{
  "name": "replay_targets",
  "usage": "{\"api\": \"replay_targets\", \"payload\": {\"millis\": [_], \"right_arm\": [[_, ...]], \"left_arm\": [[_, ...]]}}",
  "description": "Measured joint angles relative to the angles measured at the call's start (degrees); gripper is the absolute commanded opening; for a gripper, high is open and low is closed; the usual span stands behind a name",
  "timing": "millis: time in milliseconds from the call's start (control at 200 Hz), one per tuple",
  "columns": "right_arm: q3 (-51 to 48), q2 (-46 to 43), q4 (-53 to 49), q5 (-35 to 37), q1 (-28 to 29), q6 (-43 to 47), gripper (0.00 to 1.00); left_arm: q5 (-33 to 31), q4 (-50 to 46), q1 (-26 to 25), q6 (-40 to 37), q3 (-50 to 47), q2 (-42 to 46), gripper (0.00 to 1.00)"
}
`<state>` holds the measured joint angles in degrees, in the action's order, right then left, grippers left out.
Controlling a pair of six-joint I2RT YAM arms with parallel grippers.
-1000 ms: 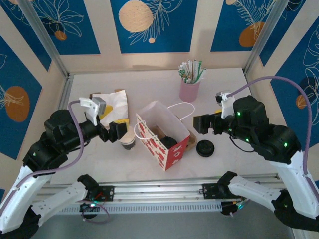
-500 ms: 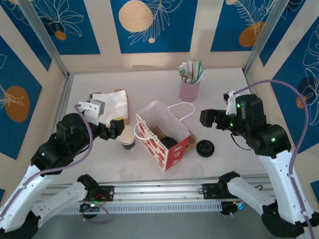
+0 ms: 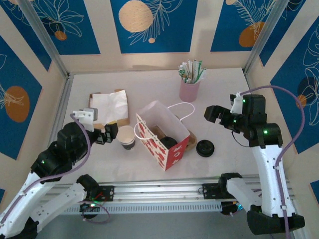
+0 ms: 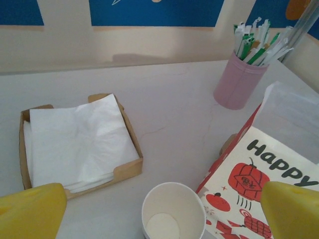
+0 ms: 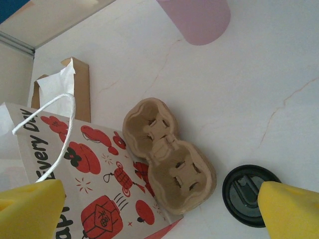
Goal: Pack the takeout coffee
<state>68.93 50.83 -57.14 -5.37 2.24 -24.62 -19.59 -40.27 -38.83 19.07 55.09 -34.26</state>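
The small off-white paper cup [image 3: 127,137] stands upright and empty on the white tabletop [image 3: 149,84], just beside the red-and-white printed paper bag [image 3: 164,137]. The left fingers [image 4: 30,211] are spread wide near the cup's left side, grasping nothing. A cardboard tray of white napkins [image 3: 109,104] lies behind. Right of the bag sit a brown pulp cup carrier [image 5: 169,159] and a round black plastic lid [image 3: 205,148]. The right fingers [image 5: 291,211] hang released, empty.

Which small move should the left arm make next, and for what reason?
Probably ease the left gripper forward until its open jaws flank the paper cup. The cup stands upright just ahead of it, ungripped, on the table beside the bag, so it is not yet packed.
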Motion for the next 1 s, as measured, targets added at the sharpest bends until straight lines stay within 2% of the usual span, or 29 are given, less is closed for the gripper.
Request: {"api": "replay_targets", "payload": {"millis": [240,415,780,1000], "right_arm": [[-2.5,0.0,1.5,-0.2,-0.1,-1.7,0.99],[-4.2,0.4,2.3,0.9,-0.1,-3.3,0.99],[-6.8,5.0,4.1,5.4,-0.3,-7.3,0.99],[-10.3,7.2,5.4,6.2,-0.5,-8.9,0.99]], "left_arm": [[-0.4,-0.6,0.5,2.2,-1.4,-1.3,1.0],[0.3,-1.4,3.8,4.5,-1.4,-3.8,1.0],[11.6,-1.8,15.3,7.7,-5.0,-4.2,1.0],[18.4,-1.8,17.9,9.0,-7.3,-5.5,0.96]]}}
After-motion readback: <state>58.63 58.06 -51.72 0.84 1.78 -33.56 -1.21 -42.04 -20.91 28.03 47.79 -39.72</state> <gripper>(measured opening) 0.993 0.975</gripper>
